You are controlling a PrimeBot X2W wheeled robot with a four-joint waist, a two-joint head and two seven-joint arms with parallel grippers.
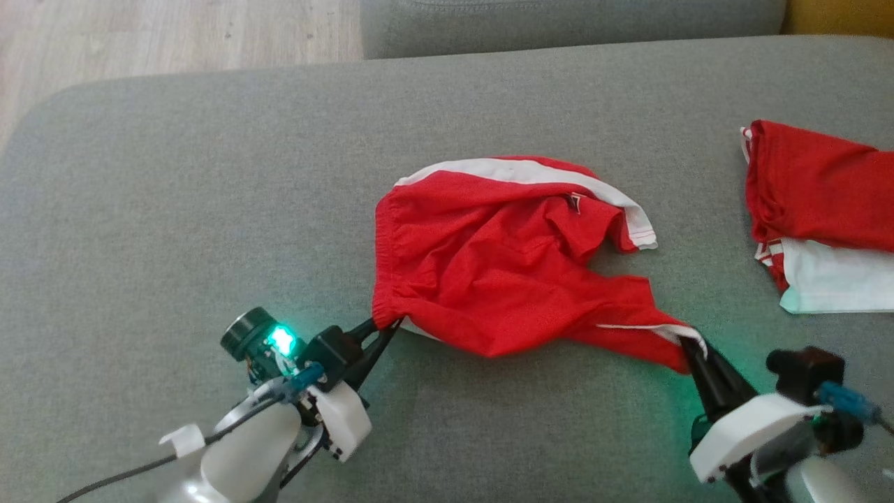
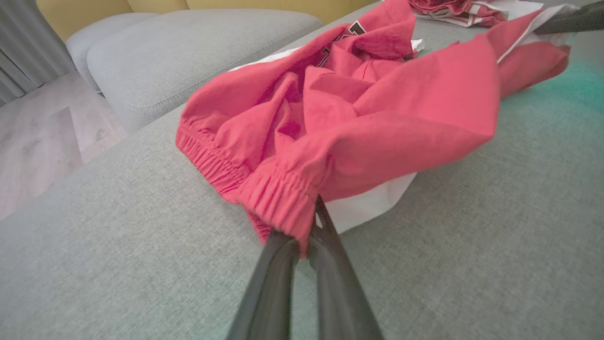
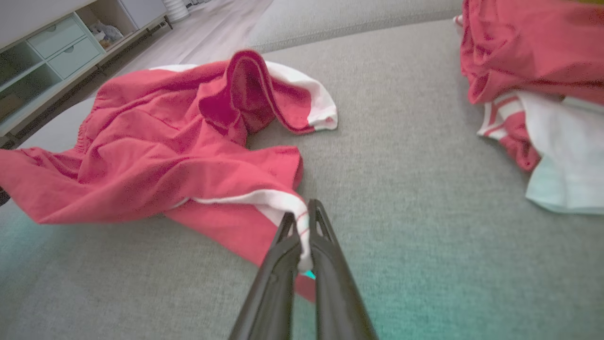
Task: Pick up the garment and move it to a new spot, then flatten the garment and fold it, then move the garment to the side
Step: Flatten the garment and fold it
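Note:
The garment point(image 1: 503, 258) is a pair of red shorts with white side stripes, lying crumpled in the middle of the grey sofa seat point(image 1: 174, 209). My left gripper point(image 1: 384, 327) is shut on the elastic waistband at its near left corner; the left wrist view shows the gathered band point(image 2: 278, 193) pinched between the dark fingers point(image 2: 330, 264). My right gripper point(image 1: 688, 346) is shut on the garment's white-trimmed leg hem at the near right, and the right wrist view shows that hem point(image 3: 295, 212) between its fingers point(image 3: 283, 269).
A second pile of red and white clothes point(image 1: 817, 216) lies at the right edge of the seat. Another grey cushion point(image 1: 559, 21) stands behind, and wooden floor point(image 1: 140, 35) lies off the far left edge. A low cabinet with drawers point(image 3: 52, 52) stands beyond.

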